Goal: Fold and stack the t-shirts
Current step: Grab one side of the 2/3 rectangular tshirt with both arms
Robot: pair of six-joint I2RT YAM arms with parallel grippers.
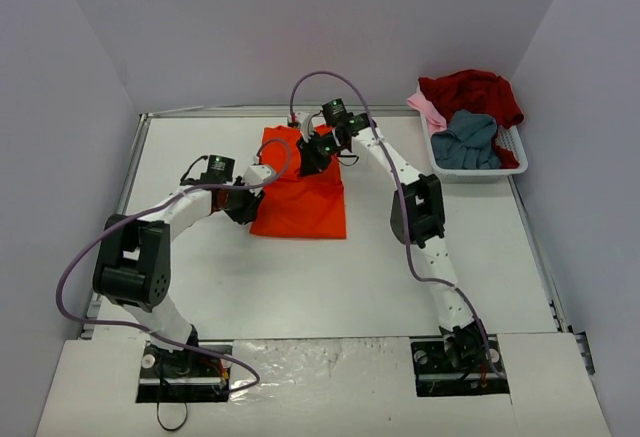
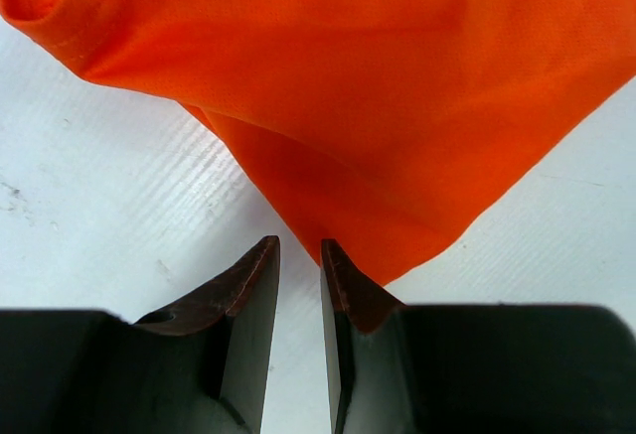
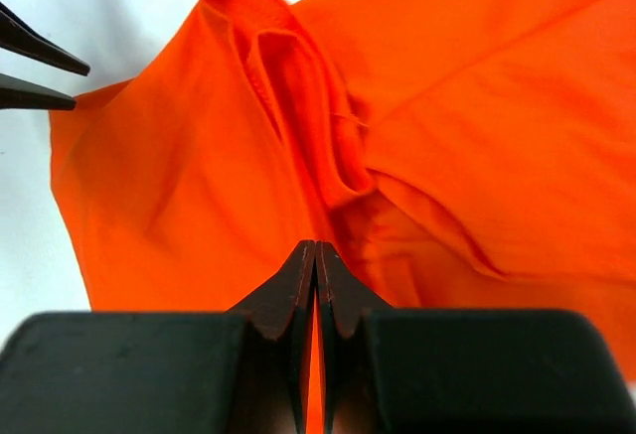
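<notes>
Plain white table (image 1: 200, 287) boxed in by pale walls (image 1: 300, 17). orange-red t-shirt (image 3: 199, 186) beneath shut, empty right gripper (image 3: 315, 247); left gripper (image 2: 299, 245) held slightly parted, nothing grasped.

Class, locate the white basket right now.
Top view: the white basket sits in the far right corner of the table, right of the orange t-shirt.

One camera looks down from high at six o'clock; both wrist cameras crowd the same orange-red t-shirt (image 1: 300, 212) near centre.
</notes>
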